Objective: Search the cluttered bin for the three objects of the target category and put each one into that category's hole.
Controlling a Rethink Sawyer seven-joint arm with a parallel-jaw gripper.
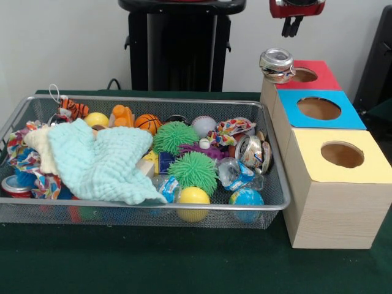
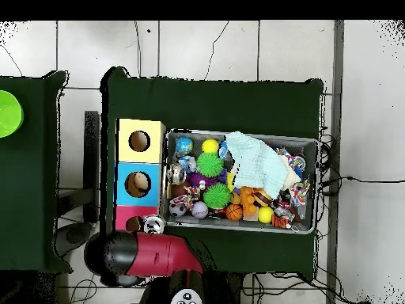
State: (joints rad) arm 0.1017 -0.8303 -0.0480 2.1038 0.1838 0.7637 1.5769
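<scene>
One crushed can (image 1: 277, 65) sits tilted on the red box (image 1: 318, 76) rim just below the gripper (image 1: 292, 26), whose jaws look nearly together and empty, so it may topple outside the hole (image 1: 302, 75).

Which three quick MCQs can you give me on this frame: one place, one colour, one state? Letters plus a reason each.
1. Where is the crushed can?
A. Inside the wire bin
B. On the red-topped box, at the edge of its hole
C. On the yellow-topped box

2. What colour is the top of the middle box?
A. Blue
B. Green
C. White

3. How does the pale green cloth lie?
A. Folded on the table outside the bin
B. Hanging from the gripper
C. Spread over toys at one end of the bin, one corner draped over the rim

Answers:
1 B: the can sits on the red box beside the opening, not dropped in.
2 A: it lies between the red and the yellow box.
3 C: the cloth covers toys in the wire bin, and the gripper hangs clear above.
</scene>
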